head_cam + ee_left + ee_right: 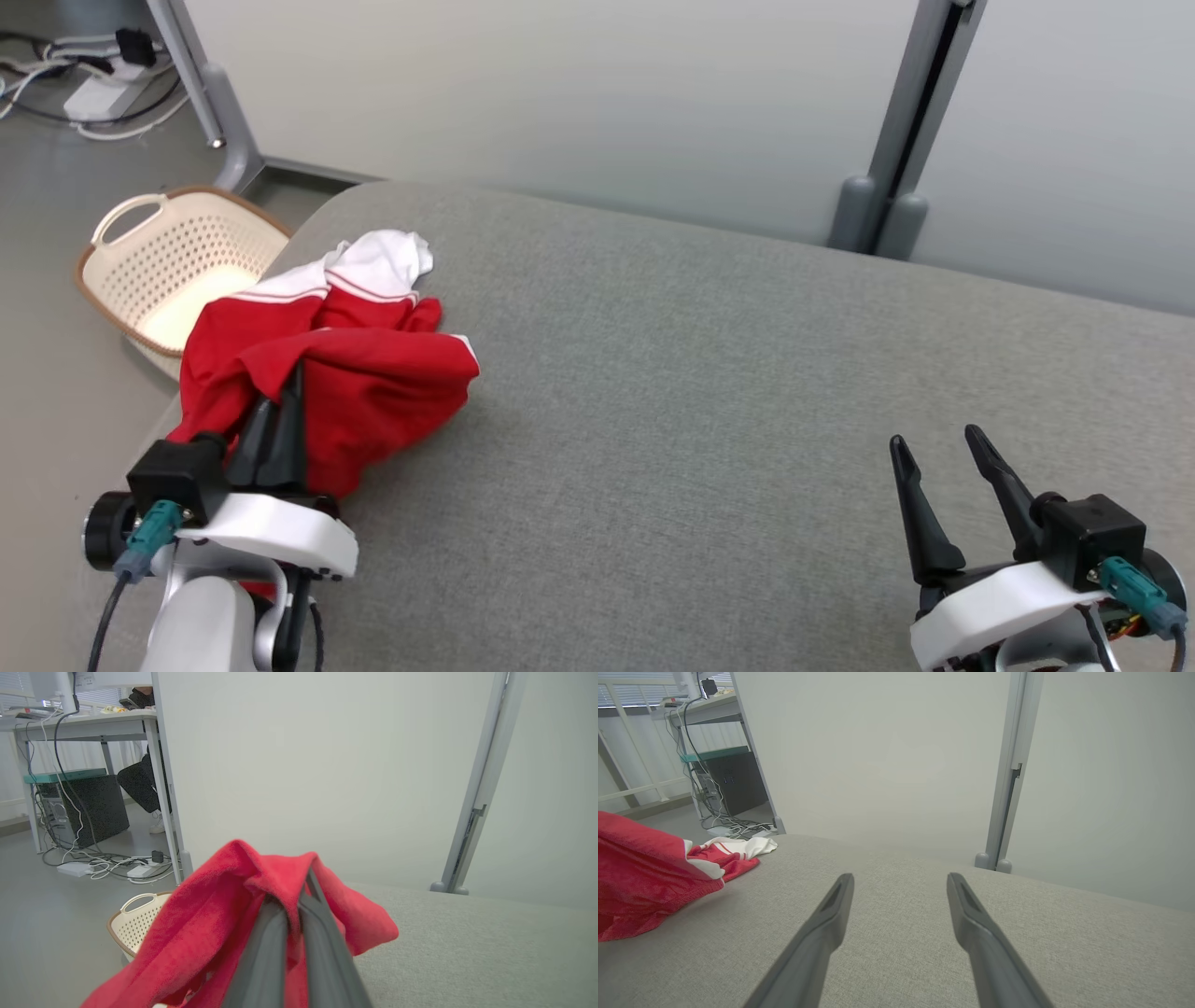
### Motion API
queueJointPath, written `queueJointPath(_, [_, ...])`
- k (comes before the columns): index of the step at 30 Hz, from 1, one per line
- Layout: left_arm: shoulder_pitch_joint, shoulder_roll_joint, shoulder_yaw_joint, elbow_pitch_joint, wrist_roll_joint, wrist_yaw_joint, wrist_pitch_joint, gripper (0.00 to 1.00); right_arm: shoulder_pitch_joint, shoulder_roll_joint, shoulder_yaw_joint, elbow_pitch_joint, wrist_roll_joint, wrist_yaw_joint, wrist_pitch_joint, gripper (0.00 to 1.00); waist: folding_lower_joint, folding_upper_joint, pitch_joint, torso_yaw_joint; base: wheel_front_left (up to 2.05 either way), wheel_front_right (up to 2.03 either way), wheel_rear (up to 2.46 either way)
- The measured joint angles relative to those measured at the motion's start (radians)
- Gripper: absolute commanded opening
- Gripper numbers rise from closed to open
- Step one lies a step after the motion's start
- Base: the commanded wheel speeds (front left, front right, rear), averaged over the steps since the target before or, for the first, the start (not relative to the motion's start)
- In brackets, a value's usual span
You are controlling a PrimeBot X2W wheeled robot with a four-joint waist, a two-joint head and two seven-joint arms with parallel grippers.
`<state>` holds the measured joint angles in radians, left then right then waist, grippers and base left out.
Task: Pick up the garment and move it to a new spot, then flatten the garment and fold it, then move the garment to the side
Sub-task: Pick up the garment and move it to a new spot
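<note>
The garment [345, 373], red with white striped trim, lies crumpled at the left end of the grey padded table [747, 392]. My left gripper [291, 381] is shut on a raised fold of its red cloth, which drapes over the fingertips. In the left wrist view the red garment [224, 914] hangs over both closed fingers [322, 933]. My right gripper [934, 437] stands open near the table's front right, nothing between its fingers. The right wrist view has the garment [649, 877] at far left, well apart from the open right gripper [900, 878].
A cream perforated laundry basket [168, 266] sits on the floor just past the table's left edge. Grey posts [896, 140] and a pale partition stand behind the table. Cables and a power strip [103, 93] lie on the floor at the far left.
</note>
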<state>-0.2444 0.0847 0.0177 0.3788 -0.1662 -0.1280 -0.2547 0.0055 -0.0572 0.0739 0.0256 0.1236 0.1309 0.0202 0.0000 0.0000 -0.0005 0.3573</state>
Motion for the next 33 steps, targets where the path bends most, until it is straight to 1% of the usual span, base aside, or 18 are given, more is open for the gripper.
queueJointPath(8, [0.048,-0.018,-0.105,-0.121,-0.022,0.0,0.063,0.0,0.028,0.004,0.004,-0.008,0.01,0.0,0.002,1.0,0.0,0.0,-0.036,-0.081,0.0,0.0,0.0])
queueJointPath(14, [0.037,-0.031,-0.244,-0.145,-0.075,-0.002,0.086,0.0,0.014,0.007,0.019,-0.025,0.012,0.0,0.022,1.0,0.0,0.0,-0.022,-0.171,0.0,0.0,0.0])
queueJointPath(15, [0.037,-0.031,-0.244,-0.145,-0.075,-0.002,0.086,0.0,0.014,0.007,0.019,-0.025,0.012,0.0,0.022,1.0,0.0,0.0,-0.022,-0.171,0.0,0.0,0.0])
queueJointPath(21, [-0.04,-0.034,-0.429,-0.149,-0.165,0.002,0.069,0.0,-0.025,0.007,0.004,-0.049,0.005,0.0,0.029,1.0,0.0,0.0,0.027,-0.3,0.0,0.0,0.0])
queueJointPath(25, [-0.124,-0.036,-0.53,-0.137,-0.231,0.027,0.05,0.0,-0.047,0.006,-0.007,-0.055,0.007,0.0,0.021,1.0,0.0,0.0,0.074,-0.395,0.0,0.0,0.0])
queueJointPath(28, [-0.176,-0.037,-0.589,-0.087,-0.267,0.041,0.041,0.0,-0.057,0.006,-0.015,-0.054,0.018,0.0,0.003,1.0,0.0,0.0,0.122,-0.456,0.0,0.0,0.0])
queueJointPath(33, [-0.185,-0.037,-0.67,0.031,-0.312,0.056,0.028,0.0,-0.058,0.007,-0.022,-0.035,0.049,0.0,-0.021,1.0,0.0001,0.0,0.208,-0.523,0.0,0.0,0.0])
